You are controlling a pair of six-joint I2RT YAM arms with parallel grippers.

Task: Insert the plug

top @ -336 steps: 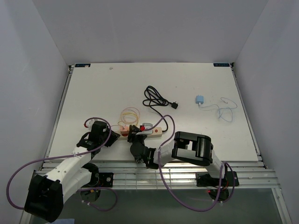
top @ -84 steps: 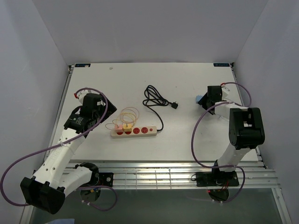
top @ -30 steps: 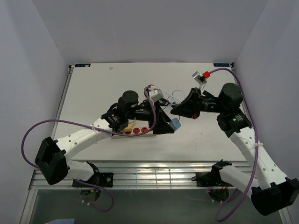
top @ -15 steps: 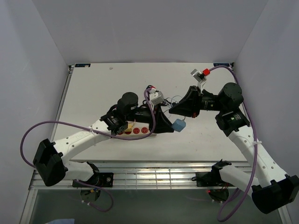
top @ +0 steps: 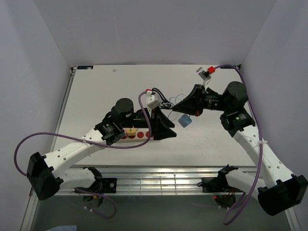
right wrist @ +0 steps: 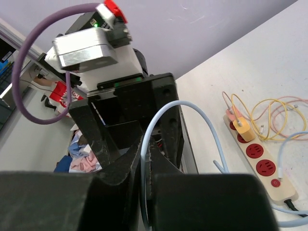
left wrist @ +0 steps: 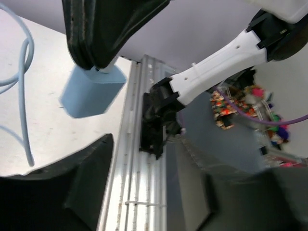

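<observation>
Plug (top: 185,121) hanging by its cable from my right tool (top: 180,111); left tool (top: 169,132) spread, empty. Should square it over a free strip (top: 140,135) socket.

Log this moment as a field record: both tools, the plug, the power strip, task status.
left tool: open, empty, in the air beside the hanging plug; touching nothing
right tool: shut on blue plug's cable
blue plug: in the air, hanging under right tool, pale blue cable looping off it
power strip: lying flat; yellow adapter plugged in, red sockets free beside it
task status: plug not yet inserted
</observation>
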